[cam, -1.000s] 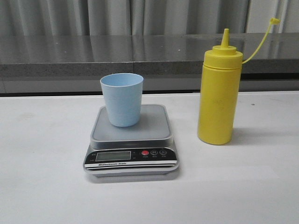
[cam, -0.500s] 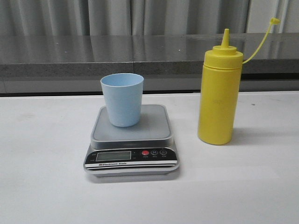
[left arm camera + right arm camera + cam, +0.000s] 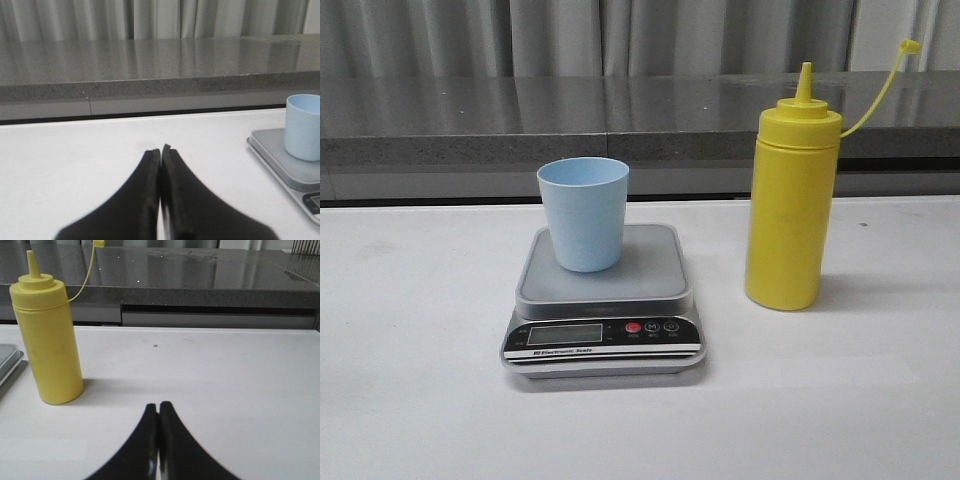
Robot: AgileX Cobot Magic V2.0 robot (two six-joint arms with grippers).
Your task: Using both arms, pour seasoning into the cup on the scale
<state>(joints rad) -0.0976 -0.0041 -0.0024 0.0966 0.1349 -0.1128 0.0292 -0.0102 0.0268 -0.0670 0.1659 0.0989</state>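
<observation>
— Spanning every view: a white table (image 3: 410,400), with a grey stone ledge (image 3: 470,120) along its far edge and pale curtains (image 3: 440,35) behind.

— Standing tallest on it?

— The seasoning bottle (image 3: 788,200), yellow, upright on the right side in the front view, nozzle pointing straight up, small cap (image 3: 910,45) swung out on its thin tether to the upper right. Seen again in the right wrist view (image 3: 47,340), upright, well apart from the fingertips.

— Next in size?

— The scale (image 3: 603,300), left of the bottle and clear of it. Grey platform, black front panel facing the camera, LCD display (image 3: 564,334), one red button (image 3: 633,327) and two dark ones beside it. Digits too small to read.

— And on the platform?

— The cup (image 3: 583,213), pale blue, upright, mouth open upward, sitting toward the platform's back-left part. Inside not visible. Also seen in the left wrist view (image 3: 303,126), on the scale, far off to one side of the fingers.

— Grippers?

— Absent from the front view. Left gripper (image 3: 161,150): black fingers pressed together, holding nothing, well above bare table. Right gripper (image 3: 158,406): likewise closed on nothing, tips touching, short of the bottle.
</observation>
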